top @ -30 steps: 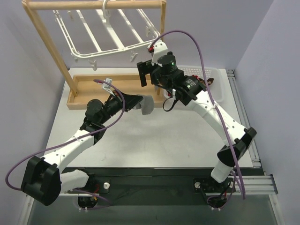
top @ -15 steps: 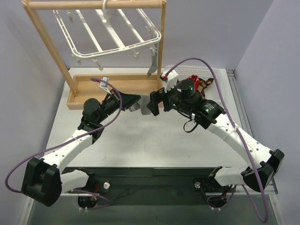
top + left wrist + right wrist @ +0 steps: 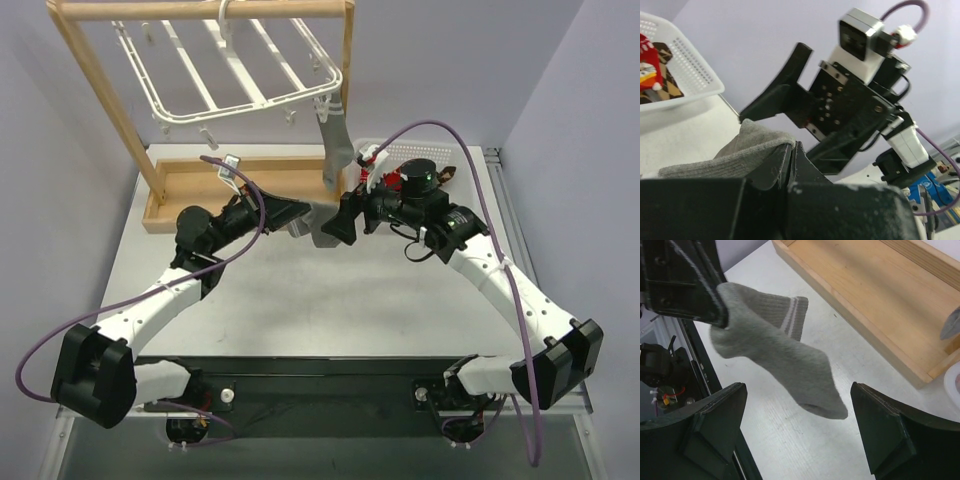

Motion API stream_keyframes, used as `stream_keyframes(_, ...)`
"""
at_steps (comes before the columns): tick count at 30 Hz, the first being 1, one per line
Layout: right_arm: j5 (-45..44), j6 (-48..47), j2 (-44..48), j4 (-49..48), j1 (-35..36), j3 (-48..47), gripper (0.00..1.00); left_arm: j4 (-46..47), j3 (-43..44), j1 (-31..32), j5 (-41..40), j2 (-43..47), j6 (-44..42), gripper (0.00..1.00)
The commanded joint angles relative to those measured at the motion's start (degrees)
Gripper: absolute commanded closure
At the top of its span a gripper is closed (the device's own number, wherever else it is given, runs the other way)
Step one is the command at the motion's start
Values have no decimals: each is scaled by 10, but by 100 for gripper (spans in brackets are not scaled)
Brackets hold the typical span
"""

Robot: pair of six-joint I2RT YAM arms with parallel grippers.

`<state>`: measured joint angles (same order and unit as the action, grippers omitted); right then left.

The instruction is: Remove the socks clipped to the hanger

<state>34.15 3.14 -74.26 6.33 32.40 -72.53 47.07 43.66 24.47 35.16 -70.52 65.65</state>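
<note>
Top view, hanger [image 3: 262, 100]: white frame hung by its hook from the top bar of the wooden rack [image 3: 200, 11], tilted, over the wooden tray [image 3: 200, 185].
Top view, clipped grey sock [image 3: 335, 150]: dangles from a clip at the hanger's near right corner; it is the only sock seen on the frame.
Top view, left gripper [image 3: 305, 218]: clamped on the held grey sock [image 3: 320, 238], above the table just in front of the tray.
Top view, right gripper [image 3: 337, 228]: facing the left one, right at the held sock; its jaw gap is hard to read from here.
Top view, basket [image 3: 440, 152]: white, at the far right, its contents mostly hidden by the right arm.
Left wrist view, left gripper [image 3: 790, 150]: fingers pressed together on the sock's middle; the rest of the sock is cut off behind them.
Left wrist view, basket [image 3: 690, 80]: holds a red sock [image 3: 647, 45] and an argyle sock [image 3: 660, 75], both cropped at the frame's edge.
Right wrist view, right gripper [image 3: 798, 386]: fingers spread wide, either side of the held sock's toe, touching nothing.
Right wrist view, held grey sock [image 3: 775, 355]: droops from the left gripper at upper left.
Right wrist view, right edge: a grey tip, presumably the clipped sock, is mostly cut off.
</note>
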Motion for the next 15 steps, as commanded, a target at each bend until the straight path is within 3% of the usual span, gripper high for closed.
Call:
stream_keyframes(1, 79, -21, -11, -23, -4, -19, 13, 66, 39, 15, 47, -5, 28, 100)
stream_keyframes(8, 122, -9, 31, -90, -1, 47, 23, 73, 81, 58, 54, -45, 31, 100)
stream_keyframes(11, 99, 11, 33, -103, -3, 56, 73, 70, 87, 62, 50, -54, 26, 100)
stream_keyframes(12, 92, 13, 31, -102, -3, 53, 97, 68, 85, 62, 47, -54, 25, 100)
stream_keyframes(15, 58, 18, 21, -85, -5, 46, 100, 47, 78, 60, 14, -38, 0, 88)
